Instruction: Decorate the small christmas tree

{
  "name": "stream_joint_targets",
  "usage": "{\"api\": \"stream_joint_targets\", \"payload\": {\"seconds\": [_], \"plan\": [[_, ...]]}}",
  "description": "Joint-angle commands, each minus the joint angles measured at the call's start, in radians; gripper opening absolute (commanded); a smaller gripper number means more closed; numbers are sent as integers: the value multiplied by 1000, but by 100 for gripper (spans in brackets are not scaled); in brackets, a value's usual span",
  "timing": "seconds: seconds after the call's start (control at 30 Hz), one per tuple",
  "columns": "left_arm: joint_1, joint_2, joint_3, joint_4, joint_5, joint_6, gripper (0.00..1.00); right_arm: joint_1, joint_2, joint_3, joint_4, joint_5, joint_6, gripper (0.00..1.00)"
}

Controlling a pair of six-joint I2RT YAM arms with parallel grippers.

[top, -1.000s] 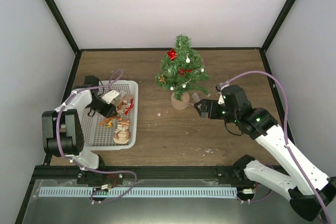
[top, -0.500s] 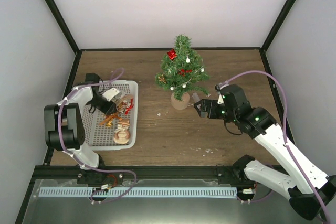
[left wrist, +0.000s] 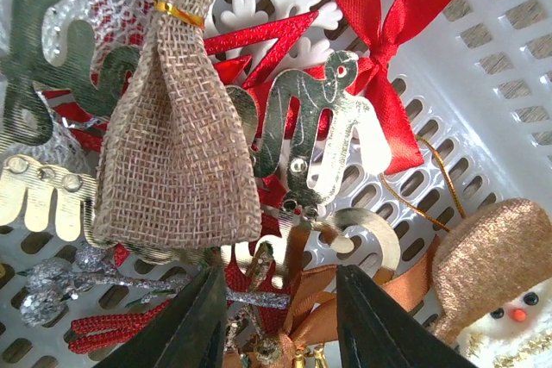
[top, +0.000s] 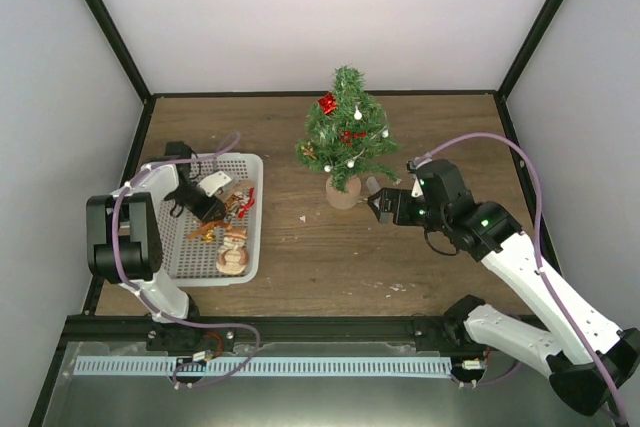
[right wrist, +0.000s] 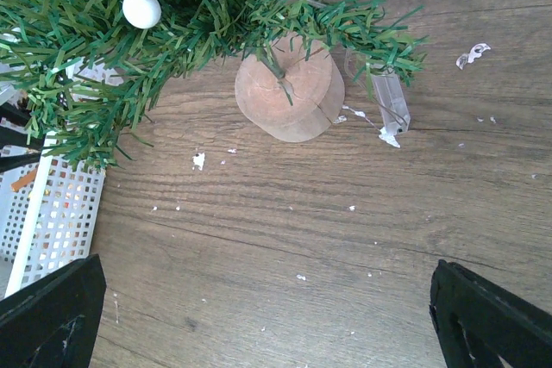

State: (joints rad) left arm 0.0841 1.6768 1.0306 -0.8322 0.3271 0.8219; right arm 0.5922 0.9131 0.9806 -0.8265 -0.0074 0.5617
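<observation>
While the left gripper hangs down into the white basket at the left, the small christmas tree stands upright near the back middle of the table (red bows and white bulbs are already on it). The right gripper is just beside its base, on the right.

From the left wrist, the fingers stand partly apart over a heap of ornaments: a burlap bag, a red ribbon, a gold cut-out and a snowman. An orange bow lies in the gap; nothing looks clamped.

From the right wrist, the fingers are spread wide and empty. The tan base rests on the wood ahead of them.
</observation>
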Motion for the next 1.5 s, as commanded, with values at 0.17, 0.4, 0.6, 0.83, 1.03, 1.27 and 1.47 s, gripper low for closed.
{"api": "stream_joint_targets", "payload": {"seconds": [0.17, 0.4, 0.6, 0.83, 1.03, 1.27, 1.47], "plan": [[-6, 7, 5, -16, 22, 53, 28, -5, 3, 13, 14, -6, -3, 95], [-8, -15, -3, -66, 44, 95, 32, -7, -5, 8, 12, -10, 1, 95], [-16, -35, -30, -41, 20, 113, 34, -6, -14, 7, 5, -13, 4, 95], [-28, -30, -35, -19, 5, 101, 15, -6, -23, 7, -2, -13, 15, 95], [-29, -57, -29, -21, 7, 90, 3, -5, -31, 6, -4, -14, 23, 95], [-28, -115, 11, -62, 33, 68, 0, -6, -44, 4, -5, -10, 35, 95], [-29, -182, 67, -131, 43, 57, 0, -6, -53, 44, -14, 17, 5, 95]]}}
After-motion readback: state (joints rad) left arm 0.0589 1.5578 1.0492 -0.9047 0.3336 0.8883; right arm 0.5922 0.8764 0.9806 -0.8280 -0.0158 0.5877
